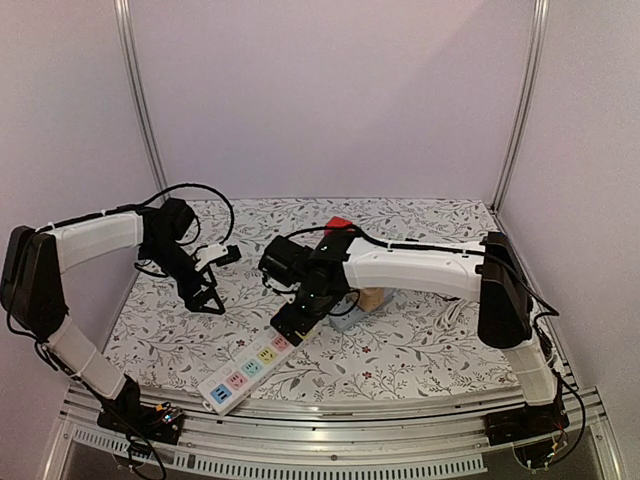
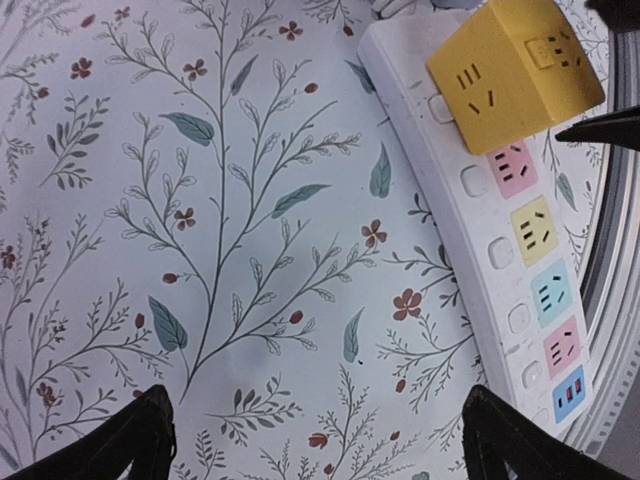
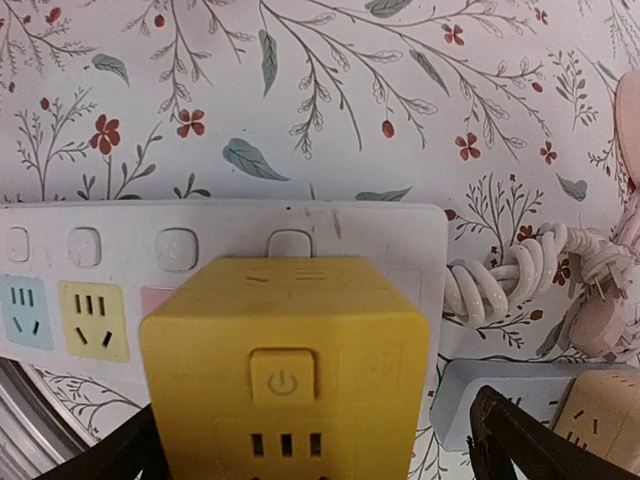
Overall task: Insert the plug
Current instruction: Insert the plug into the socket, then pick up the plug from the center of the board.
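Matt yellow plastic plug (image 3: 285, 370), smooth white plastic power strip (image 3: 120, 215)

I've got bare floral tablecloth (image 2: 250, 200) between the spread fingers of my left gripper (image 2: 320, 440), an easy pass. Off to one side, the long white power strip (image 2: 480, 230) blocks the way, with the yellow cube plug (image 3: 285, 370) standing tall on it. My right gripper (image 3: 315, 445) straddles that cube, jaws wide. Past the strip's end, a coiled white cord (image 3: 510, 275), a pale blue power strip (image 3: 490, 395) and a tan cube (image 3: 600, 410) crowd together.
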Robot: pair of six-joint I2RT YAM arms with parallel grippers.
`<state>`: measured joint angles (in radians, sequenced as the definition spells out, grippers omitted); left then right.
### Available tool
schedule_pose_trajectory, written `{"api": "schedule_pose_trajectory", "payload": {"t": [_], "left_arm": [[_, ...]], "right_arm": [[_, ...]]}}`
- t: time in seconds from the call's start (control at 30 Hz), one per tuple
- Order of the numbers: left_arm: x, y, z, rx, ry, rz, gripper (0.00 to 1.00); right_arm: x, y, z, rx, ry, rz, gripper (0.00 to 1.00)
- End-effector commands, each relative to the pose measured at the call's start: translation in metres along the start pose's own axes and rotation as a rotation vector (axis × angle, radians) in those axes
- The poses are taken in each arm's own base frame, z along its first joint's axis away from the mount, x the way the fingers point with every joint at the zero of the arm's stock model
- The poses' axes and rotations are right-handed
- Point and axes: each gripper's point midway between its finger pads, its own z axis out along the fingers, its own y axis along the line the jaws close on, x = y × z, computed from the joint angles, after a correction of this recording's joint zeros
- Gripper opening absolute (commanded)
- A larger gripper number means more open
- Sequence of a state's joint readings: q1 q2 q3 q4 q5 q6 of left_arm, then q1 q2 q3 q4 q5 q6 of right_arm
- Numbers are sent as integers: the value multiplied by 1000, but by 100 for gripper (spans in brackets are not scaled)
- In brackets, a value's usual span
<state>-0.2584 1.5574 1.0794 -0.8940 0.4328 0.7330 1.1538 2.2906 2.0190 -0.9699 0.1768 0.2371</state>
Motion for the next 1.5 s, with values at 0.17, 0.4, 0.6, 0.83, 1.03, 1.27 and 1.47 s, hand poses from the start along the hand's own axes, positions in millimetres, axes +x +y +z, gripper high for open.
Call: {"api": "schedule_pose_trajectory", "payload": {"t": [0.17,0.4,0.6,0.83,1.03,1.27,1.47], "left_arm": [[-8,6,-22,-58,-22,20,99],[-30,49,-59,-294,-108,-58,99],[-55,128,-146,-605,-341,-343,100],[-74,140,-177,-471,-580,-459,99],[-58,138,-154,-426,-457,-465,99],[-49,133,-148,-443,-428,-432,99],[-50,130,-143,-423,-424,-410,99]], "right_arm": [[-60,-59,-190,-32,-435,59,99],[40,-295,-231,428,-447,642,99],[159,-416,-223,660,-420,1074,99],[224,-487,-146,434,-287,1514,99],[237,-525,-82,448,-168,1656,99],[245,-549,-35,487,-81,1757,99],[260,-545,-1,496,5,1793,99]]}}
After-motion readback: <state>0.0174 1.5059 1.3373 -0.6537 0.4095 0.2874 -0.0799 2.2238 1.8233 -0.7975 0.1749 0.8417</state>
